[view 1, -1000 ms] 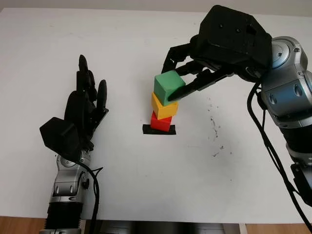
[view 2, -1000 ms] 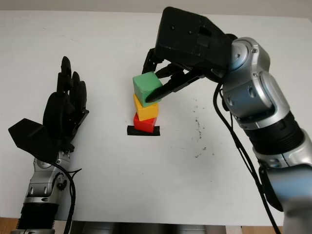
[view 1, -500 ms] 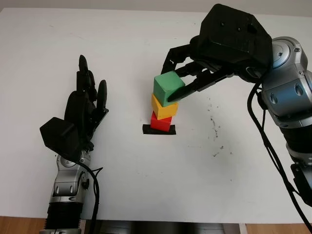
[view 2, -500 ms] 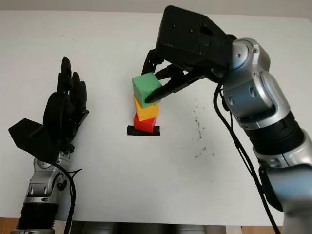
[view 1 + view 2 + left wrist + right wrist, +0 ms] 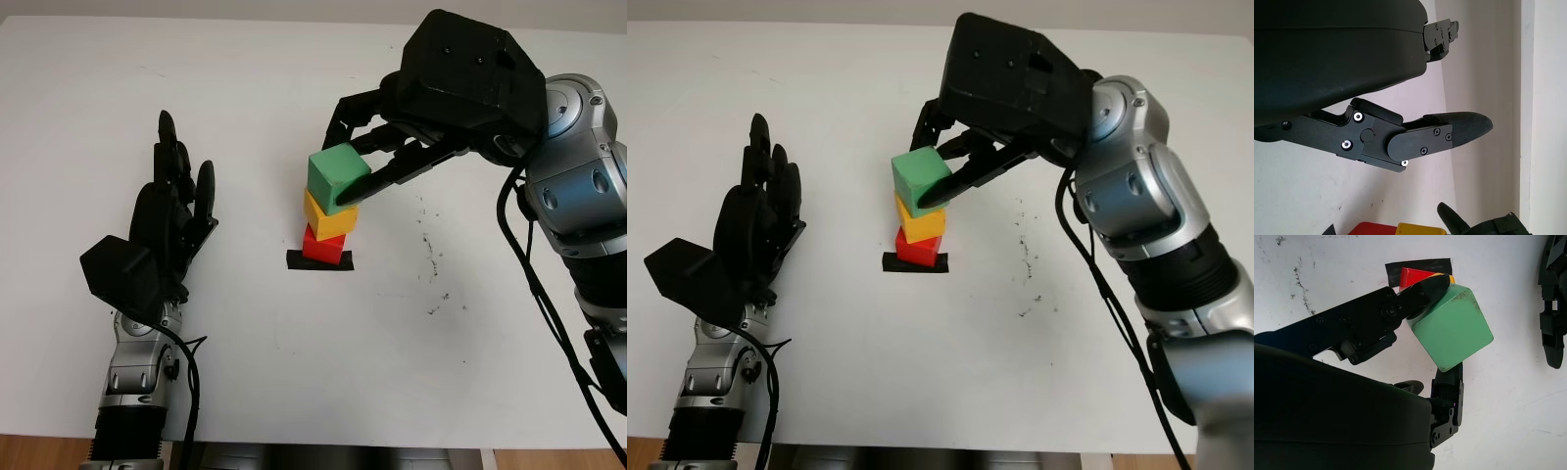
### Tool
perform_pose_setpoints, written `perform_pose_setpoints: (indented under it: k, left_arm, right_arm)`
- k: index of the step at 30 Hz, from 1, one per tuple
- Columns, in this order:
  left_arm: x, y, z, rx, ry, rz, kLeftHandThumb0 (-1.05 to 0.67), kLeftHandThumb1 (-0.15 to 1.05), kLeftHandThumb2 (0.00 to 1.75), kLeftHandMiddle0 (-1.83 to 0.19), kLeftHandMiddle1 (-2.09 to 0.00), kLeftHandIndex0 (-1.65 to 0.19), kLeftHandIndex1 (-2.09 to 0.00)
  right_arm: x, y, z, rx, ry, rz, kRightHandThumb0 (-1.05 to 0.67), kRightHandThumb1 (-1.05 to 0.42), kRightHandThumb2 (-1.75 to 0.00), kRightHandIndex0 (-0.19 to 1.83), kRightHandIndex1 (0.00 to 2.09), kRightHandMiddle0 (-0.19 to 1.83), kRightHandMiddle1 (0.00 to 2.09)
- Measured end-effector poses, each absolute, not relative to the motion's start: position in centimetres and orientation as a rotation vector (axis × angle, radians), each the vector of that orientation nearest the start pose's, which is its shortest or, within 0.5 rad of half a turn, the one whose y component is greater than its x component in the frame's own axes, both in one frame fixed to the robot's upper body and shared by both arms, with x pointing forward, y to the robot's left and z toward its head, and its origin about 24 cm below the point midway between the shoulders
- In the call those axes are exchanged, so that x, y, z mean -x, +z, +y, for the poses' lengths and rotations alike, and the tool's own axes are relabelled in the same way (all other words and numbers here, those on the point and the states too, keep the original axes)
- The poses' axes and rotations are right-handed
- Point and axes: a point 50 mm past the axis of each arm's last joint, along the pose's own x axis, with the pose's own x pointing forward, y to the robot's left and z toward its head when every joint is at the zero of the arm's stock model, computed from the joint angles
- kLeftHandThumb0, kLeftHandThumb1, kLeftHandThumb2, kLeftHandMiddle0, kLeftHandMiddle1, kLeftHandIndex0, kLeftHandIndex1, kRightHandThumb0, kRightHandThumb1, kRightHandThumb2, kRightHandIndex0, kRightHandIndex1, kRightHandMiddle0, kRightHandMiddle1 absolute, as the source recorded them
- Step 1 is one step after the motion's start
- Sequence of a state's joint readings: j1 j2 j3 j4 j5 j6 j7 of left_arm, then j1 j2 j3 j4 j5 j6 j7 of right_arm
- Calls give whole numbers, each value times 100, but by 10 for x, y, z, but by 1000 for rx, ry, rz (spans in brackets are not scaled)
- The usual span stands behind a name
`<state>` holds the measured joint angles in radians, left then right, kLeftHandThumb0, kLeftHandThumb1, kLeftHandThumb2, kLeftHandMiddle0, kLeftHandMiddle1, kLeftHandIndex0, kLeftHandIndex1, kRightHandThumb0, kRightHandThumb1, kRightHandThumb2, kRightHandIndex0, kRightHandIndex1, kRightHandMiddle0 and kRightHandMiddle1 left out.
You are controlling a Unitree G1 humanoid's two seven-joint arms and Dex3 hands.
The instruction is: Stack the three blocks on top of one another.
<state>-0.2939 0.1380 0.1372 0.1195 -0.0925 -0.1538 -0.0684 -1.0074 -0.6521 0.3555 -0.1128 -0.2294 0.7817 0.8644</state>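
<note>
Three blocks: green block (image 5: 336, 177) sitting tilted atop yellow block (image 5: 327, 216), centre frame.
Right hand (image 5: 377, 162): fingers pinching green; squaring it before releasing seems wise.
Left hand (image 5: 167, 220): open, left of frame.

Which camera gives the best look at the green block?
The right wrist view: the green block shows large and close, gripped by the right hand. Both eye views show it smaller, atop the yellow block. The left wrist view misses it.
</note>
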Motion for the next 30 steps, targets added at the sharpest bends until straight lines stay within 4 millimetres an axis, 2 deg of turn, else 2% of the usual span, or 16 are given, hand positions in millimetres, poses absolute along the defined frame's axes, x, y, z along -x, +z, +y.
perform_pose_setpoints:
  k: [7, 11, 14, 15, 19, 26, 30]
  left_arm:
    - [-304, 113, 186, -36, 3, -333, -73, 105, 57, 19, 0, 19, 0]
    - [-304, 113, 186, -36, 4, -333, -73, 105, 58, 19, 0, 19, 0]
    - [-304, 113, 186, -36, 4, -333, -73, 105, 58, 19, 0, 19, 0]
    - [-304, 113, 186, -36, 4, -333, -73, 105, 58, 19, 0, 19, 0]
    - [-303, 113, 186, -36, 3, -334, -73, 105, 58, 19, 0, 19, 0]
    - [-303, 113, 186, -31, 6, -339, -73, 105, 56, 19, -1, 19, 0]
    - [-303, 114, 186, -29, 5, -340, -73, 105, 57, 19, 0, 19, 0]
  right_arm:
    - [-331, 269, -131, 1020, 615, 48, -48, -102, -5, 35, 6, 24, 164]
    - [-331, 269, -131, 1060, 610, 12, -53, -99, -5, 33, 4, 24, 153]
    - [-331, 268, -132, 1059, 608, 13, -61, -94, -4, 25, 1, 10, 135]
    - [-331, 267, -133, 1055, 607, 18, -63, -92, -5, 22, 1, 7, 122]
    - [-331, 259, -136, 1045, 616, 42, -69, -88, -5, 15, 2, 7, 89]
    - [-326, 260, -136, 1041, 667, 12, -76, -89, -5, 7, 2, 1, 64]
    - [-324, 260, -138, 1046, 701, 25, -81, -89, -6, -5, 2, -4, 27]
